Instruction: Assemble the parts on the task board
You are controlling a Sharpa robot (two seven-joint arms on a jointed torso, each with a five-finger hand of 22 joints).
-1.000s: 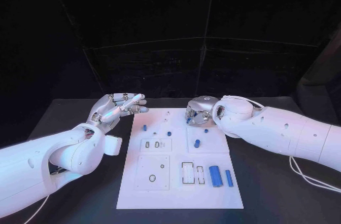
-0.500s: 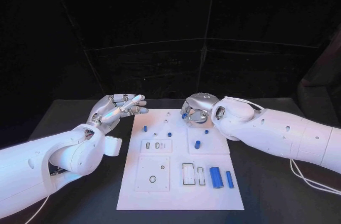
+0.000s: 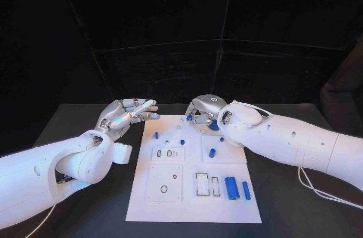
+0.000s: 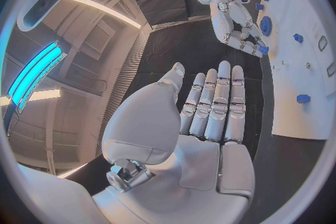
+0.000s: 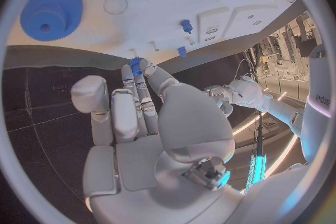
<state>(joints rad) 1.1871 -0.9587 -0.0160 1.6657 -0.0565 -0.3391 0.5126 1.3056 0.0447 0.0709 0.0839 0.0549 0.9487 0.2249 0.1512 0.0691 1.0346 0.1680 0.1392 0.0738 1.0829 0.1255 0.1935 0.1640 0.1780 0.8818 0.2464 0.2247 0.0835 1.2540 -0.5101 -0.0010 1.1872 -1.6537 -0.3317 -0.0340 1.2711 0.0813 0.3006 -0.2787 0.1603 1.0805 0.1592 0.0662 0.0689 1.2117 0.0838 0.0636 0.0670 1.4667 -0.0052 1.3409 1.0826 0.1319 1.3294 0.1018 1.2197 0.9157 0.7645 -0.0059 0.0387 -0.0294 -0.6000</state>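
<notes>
Right hand (image 3: pixel 203 112) sits over the board's (image 3: pixel 189 206) far edge, pinching a small blue part (image 5: pixel 135 62) at its fingertips. Left hand (image 3: pixel 127 114) hovers just off the board, fingers apart, holding nothing.

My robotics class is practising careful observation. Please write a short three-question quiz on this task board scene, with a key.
1. True or false: the left hand holds a blue part.
2. Where do the two large blue cylinders lie? A) on the task board, at its near right; B) in the left hand; C) under the right hand.
3. Fill in: the small blue part is pinched at the fingertips of the ___ hand.
Key: 1 false, it is open and empty; 2 A; 3 right.
</notes>
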